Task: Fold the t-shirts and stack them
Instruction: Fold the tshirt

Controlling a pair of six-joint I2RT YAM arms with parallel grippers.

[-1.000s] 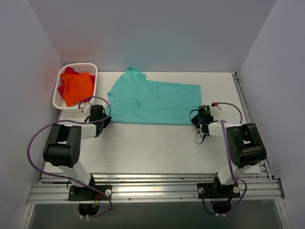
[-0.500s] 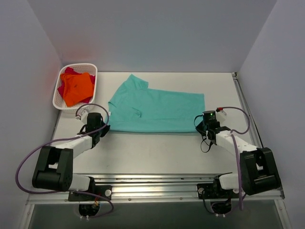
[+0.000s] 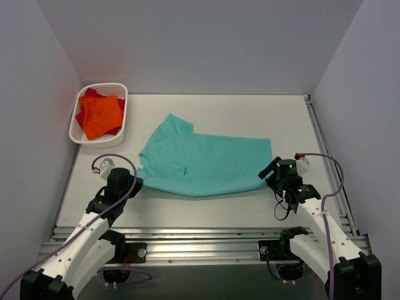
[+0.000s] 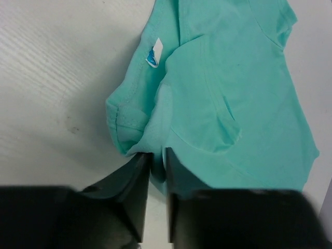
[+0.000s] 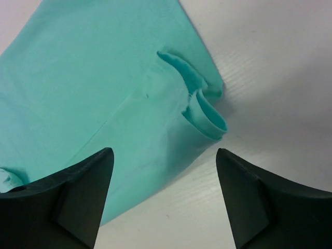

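Pale grey walls are enclosing a white surface on three sides, and the teal-green t-shirt is lying spread across its middle, sleeve end toward the left arm and straight hem toward the right arm. The left hand is hovering at the shirt's near left corner. In the left wrist view its two dark fingers are standing almost together and opening at a bunched fold of teal cloth. The bottom of that view is going dark and blurred, so how far the cloth is reaching between the fingers is hidden. A small white-and-blue label is showing on the cloth just beyond the fold, its print too small to read. The right hand is hovering at the near right corner with its fingers spread wide and nothing between them. Below it the hem corner is curling up into a small roll. The finger on the left of that view is covering part of the cloth, so I cannot tell whether it is touching. At the far left corner a white lattice basket is holding the orange t-shirt, crumpled on top, while the magenta-red t-shirt is peeking out from under it, mostly buried.
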